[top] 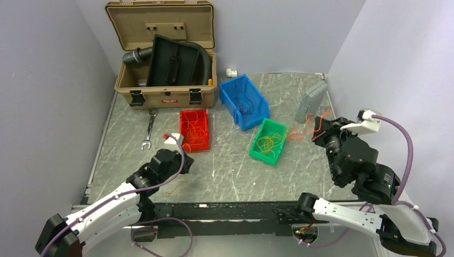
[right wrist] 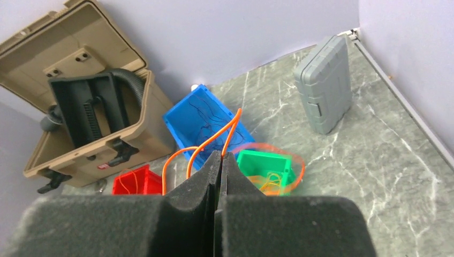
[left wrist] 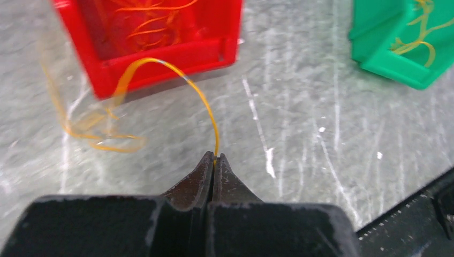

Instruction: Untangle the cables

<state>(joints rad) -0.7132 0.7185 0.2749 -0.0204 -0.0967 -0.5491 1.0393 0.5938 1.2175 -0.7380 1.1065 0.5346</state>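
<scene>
Grey-green marbled tabletop, lilac walls on three sides.

Left gripper (left wrist: 214, 158): jaws pressed together, pinching the end of a thin yellow-orange wire (left wrist: 199, 91); the wire arches up toward 11 o'clock and drops into a loose, blurred loop on the table in front of a red plastic bin (left wrist: 171, 56); more orange strands lie inside that bin; green plastic bin (left wrist: 399, 59) at 2 o'clock, holding yellow strands.

Right gripper (right wrist: 220, 156): jaws closed tight on a thin orange wire (right wrist: 231, 127), held up off the tabletop; a bend pokes up at 1 o'clock; the rest loops down at 10 o'clock and sweeps, blurred, around the green bin.

Farther out: blue plastic bin (right wrist: 206, 120) at 11 o'clock, with dark strands inside; grey hard case (right wrist: 324, 85) at 2 o'clock; open tan toolbox (right wrist: 80, 107) at 10 o'clock, with a black corrugated hose (right wrist: 131, 80) in it.

Top view: steel spanner (top: 149, 128) lies at 9 o'clock of the red bin.
</scene>
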